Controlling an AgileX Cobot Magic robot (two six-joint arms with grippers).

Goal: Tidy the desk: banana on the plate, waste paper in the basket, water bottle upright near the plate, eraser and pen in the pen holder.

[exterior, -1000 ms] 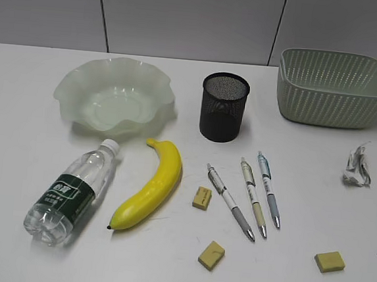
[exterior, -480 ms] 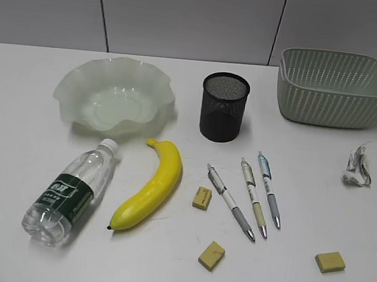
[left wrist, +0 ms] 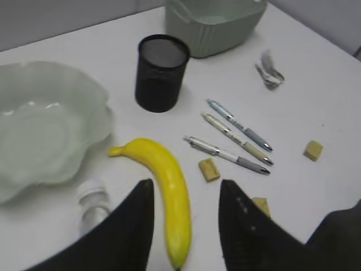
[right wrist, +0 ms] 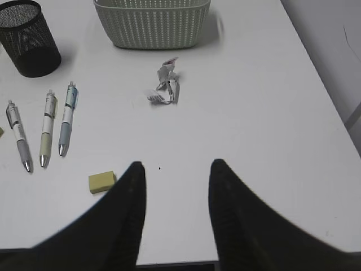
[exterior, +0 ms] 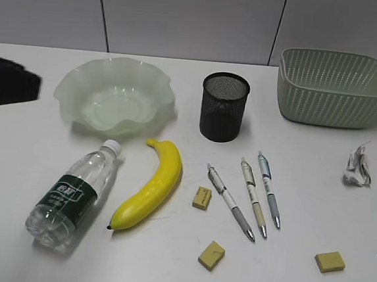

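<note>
Our left pincer (left wrist: 186,217): 2 dark fingers (left wrist: 132,237) spread apart, nothing between them, hovering above surface, angled down. Our left arm (exterior: 9,82) shows as blurred dark shape at left edge of exterior view. Our right pincer (right wrist: 175,212): 2 fingers (right wrist: 231,217) parted, gripping nothing, held above surface near its edge.

Ext. slanted down; wrists overlapping pens (left wrist: 237,132).

Three pens (exterior: 243,195), three erasers (exterior: 211,255), one banana (exterior: 149,186), one bottle (exterior: 73,193).
</note>
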